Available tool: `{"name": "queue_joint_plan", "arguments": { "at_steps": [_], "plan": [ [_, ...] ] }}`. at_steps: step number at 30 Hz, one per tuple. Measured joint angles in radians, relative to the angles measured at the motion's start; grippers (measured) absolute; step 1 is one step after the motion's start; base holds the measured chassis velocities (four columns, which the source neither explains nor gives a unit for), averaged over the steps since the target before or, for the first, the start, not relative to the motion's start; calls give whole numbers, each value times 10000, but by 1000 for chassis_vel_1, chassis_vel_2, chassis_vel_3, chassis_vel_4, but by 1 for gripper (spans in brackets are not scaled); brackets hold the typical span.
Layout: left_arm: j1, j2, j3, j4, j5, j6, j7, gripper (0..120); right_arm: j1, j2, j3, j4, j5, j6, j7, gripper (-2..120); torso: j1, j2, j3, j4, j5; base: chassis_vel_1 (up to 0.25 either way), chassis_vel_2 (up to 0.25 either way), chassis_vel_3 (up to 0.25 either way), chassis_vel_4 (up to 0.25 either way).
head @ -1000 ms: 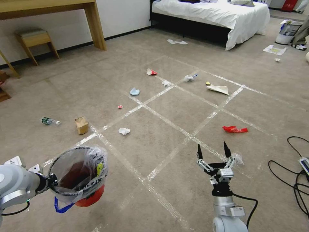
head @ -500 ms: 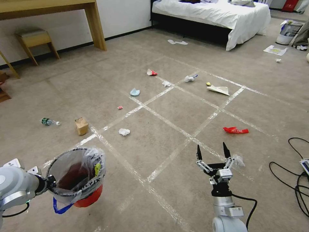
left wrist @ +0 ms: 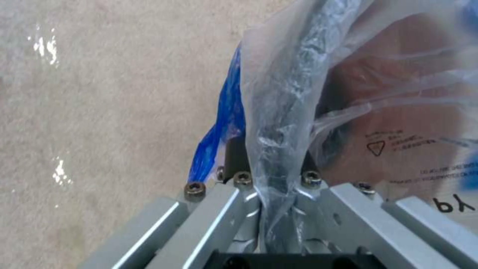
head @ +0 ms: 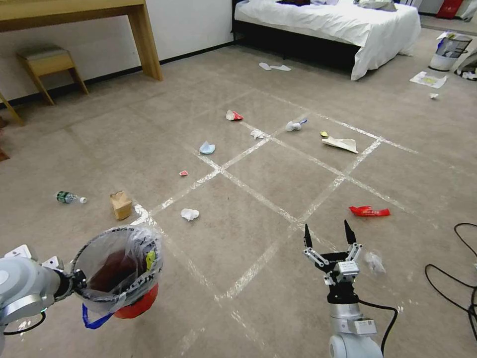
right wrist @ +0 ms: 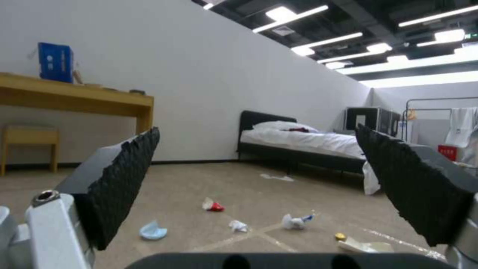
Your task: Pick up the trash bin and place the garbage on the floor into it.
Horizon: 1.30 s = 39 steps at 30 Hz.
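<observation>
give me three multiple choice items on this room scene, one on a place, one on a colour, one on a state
1. Where is the small round red trash bin with its crinkled clear plastic liner?
A. held up at its rim by the left claw
B. standing on the bed
C. under the wooden table

2. What colour is the long flat wrapper on the beige carpet floor ahead of the right claw?
A. green
B. red
C. black

3. How is the right claw?
A. shut on a tissue
B. shut on the wrapper
C. open, holding nothing

Answers: 1 A, the left wrist view shows the fingers pinching the lined rim. 2 B, it shows bright red in the head view. 3 C, its fingers stand apart with nothing between them.
</observation>
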Motion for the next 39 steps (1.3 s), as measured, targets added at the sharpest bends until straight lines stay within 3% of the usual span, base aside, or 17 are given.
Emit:
{"name": "queue_joint_plan", "arguments": {
  "at_steps": [39],
  "plan": [
    [-168,232,-49,431,416,-7,439,1,30,109,36,-78,-97,69,14,100,0,0,-1,-3,-1,-149,151,156,-151]
  ]
}}
